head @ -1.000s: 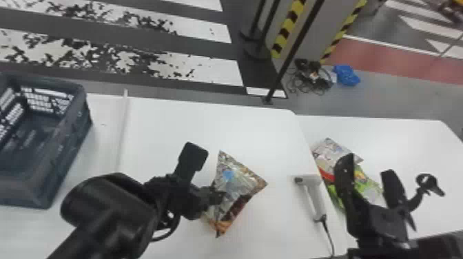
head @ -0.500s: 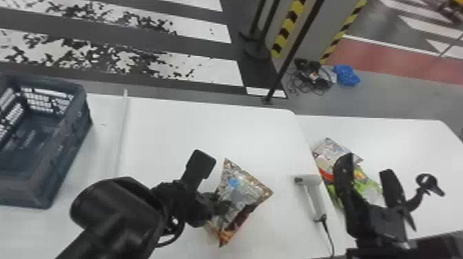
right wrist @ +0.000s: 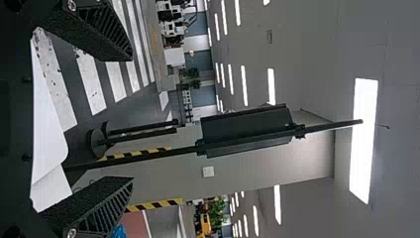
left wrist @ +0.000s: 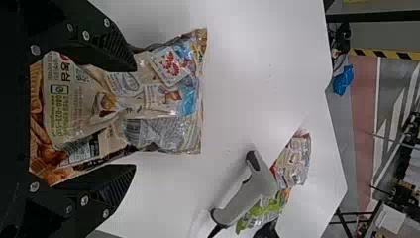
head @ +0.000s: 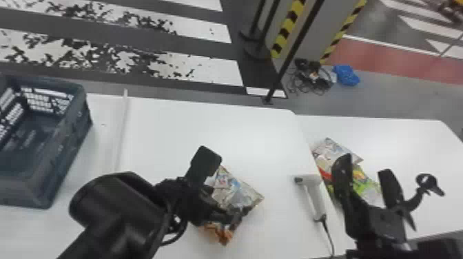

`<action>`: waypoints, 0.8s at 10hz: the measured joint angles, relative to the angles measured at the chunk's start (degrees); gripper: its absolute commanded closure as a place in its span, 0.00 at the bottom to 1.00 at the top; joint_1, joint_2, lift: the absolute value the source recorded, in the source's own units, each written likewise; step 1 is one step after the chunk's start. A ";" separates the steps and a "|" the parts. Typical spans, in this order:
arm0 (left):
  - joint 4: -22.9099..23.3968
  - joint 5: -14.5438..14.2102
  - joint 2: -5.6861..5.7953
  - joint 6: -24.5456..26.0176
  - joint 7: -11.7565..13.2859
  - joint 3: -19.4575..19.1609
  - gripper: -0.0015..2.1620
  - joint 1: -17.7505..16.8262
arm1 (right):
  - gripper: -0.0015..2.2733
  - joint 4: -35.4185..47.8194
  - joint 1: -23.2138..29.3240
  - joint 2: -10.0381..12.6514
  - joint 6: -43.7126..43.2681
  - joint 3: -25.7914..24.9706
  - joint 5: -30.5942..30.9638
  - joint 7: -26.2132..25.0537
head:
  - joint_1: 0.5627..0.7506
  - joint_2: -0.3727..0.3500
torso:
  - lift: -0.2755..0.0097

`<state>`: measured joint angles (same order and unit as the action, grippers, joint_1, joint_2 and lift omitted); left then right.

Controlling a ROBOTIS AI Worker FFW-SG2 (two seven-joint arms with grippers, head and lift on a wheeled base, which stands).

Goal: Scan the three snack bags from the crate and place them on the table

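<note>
Snack bag [left wrist: 163,104] in the left gripper [left wrist: 133,118]: jaws opening about its sides, part of the bag back between them, the free end projecting past the tips; whether it is clear of the surface [head: 172,131], cannot tell. Scanner [head: 315,199] lies to the robot's right of these jaws, well apart from them, short of the right gripper [head: 365,164], whose jaws stand wide with nothing between them. Past the scanner, partly behind the right jaws in the head view, a red-and-white bag [head: 332,151] and a green bag [head: 368,187] lie together on the adjoining surface [head: 413,148]. Crate [head: 20,193] well off to the left of the left jaws. Judgement: step in hand is scanning what looks to be the third bag, the other two probably done. Next move calls for the left jaws to open the rest of the way and let the bag go on the table near where it is. Risk: slick film could slip or crease over the code. Change against the frame one second back: left jaws have shifted a little to the robot's right, and the bag has come slightly nearer the robot; right jaws, scanner, crate and the two laid bags unchanged.
</note>
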<state>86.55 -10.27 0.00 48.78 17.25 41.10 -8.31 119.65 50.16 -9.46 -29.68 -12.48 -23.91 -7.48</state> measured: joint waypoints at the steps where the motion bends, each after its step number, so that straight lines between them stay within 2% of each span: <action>1: 3.12 0.34 0.00 1.34 -0.76 -1.03 0.03 1.05 | 0.03 0.06 0.30 0.11 -0.27 0.01 0.00 0.29 | 0.70 0.03 | 0.84; 3: 9.88 1.22 0.00 2.43 -2.75 -5.40 0.03 4.00 | 0.03 0.33 0.89 0.15 -0.44 0.08 0.00 3.65 | 0.70 0.03 | 0.84; 5: 19.01 1.94 0.00 2.31 -4.82 -12.24 0.03 9.52 | 0.03 0.19 0.84 0.96 -0.58 1.60 0.62 7.32 | 0.70 0.03 | 0.84; 6: 24.09 2.20 0.75 1.76 -5.75 -15.96 0.03 12.83 | 0.03 0.19 0.76 1.18 -0.32 3.17 1.87 7.44 | 0.70 0.03 | 0.84; 8: 33.79 0.46 3.65 0.26 -4.88 -27.09 0.03 21.05 | 0.03 0.62 0.64 1.22 2.70 6.69 5.39 7.92 | 0.70 0.03 | 0.84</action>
<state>120.34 -9.81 3.65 49.04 12.37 14.02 12.74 120.27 50.80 -8.24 -26.98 -5.79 -18.51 0.44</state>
